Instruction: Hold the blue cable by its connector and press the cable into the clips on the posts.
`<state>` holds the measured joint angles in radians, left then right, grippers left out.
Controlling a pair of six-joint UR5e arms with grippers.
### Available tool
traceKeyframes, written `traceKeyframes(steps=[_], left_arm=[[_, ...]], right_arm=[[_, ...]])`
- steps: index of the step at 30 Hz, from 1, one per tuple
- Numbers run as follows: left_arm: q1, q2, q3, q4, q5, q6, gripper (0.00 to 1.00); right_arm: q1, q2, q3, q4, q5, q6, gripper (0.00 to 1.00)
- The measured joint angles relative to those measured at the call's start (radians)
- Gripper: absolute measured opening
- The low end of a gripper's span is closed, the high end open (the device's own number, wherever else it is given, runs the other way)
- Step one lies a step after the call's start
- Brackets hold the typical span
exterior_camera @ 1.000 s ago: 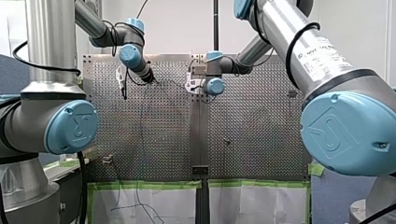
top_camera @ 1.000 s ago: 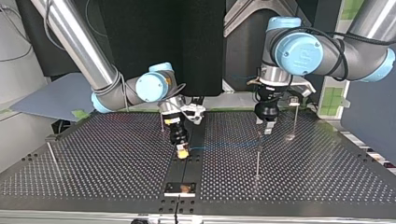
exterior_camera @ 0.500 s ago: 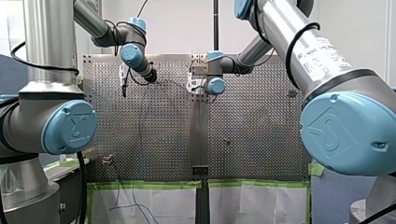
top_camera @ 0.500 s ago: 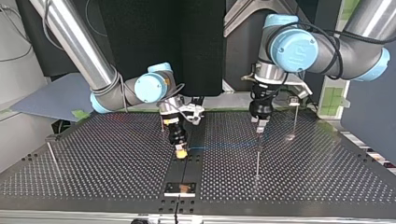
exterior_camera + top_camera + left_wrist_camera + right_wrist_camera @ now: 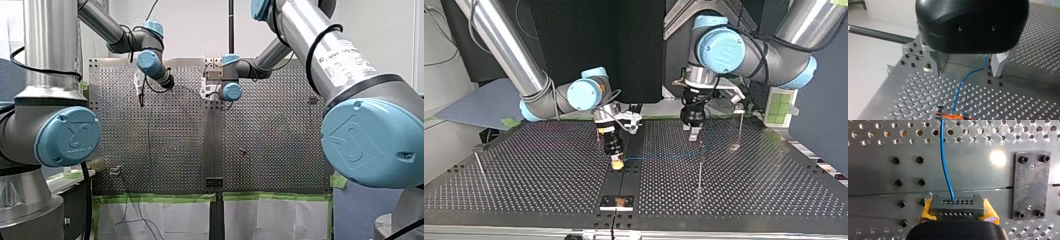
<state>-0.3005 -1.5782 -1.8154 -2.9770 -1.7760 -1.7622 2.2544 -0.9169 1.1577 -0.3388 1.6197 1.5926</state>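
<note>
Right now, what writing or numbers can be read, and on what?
"4 3 2 1": on the table, beside the black plate.
"15 14": table too; the next ones unclear.
Label on my right arm: too blurred to read.
Emblem on the blue joint caps: not legible.

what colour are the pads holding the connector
Yellow pads, clamping the grey connector; clearest in the right wrist view.

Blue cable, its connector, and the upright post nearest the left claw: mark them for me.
blue cable [image 5: 944, 165], right wrist view, midway along the visible strand.
connector [image 5: 957, 206], right wrist view, middle of its grey holed face.
post [image 5: 699, 170], top view, middle of its thin shaft.
</note>
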Motion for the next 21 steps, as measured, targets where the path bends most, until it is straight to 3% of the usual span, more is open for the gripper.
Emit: traceKeyframes(steps=[6,12,21], left_arm=[[-0.018,-0.049,0.042,0.009,-0.022,-0.002,1.0],[-0.037,-0.063,0.099,0.024,-0.054,-0.012,1.0],[-0.055,-0.1,0.166,-0.007,-0.066,-0.021,1.0]], right_arm=[[-0.004,-0.002,0.0,0.0,0.001,0.0,0.0],[-0.005,-0.003,0.001,0.0,0.001,0.0,0.0],[-0.004,-0.003,0.001,-0.002,0.001,0.0,0.0]])
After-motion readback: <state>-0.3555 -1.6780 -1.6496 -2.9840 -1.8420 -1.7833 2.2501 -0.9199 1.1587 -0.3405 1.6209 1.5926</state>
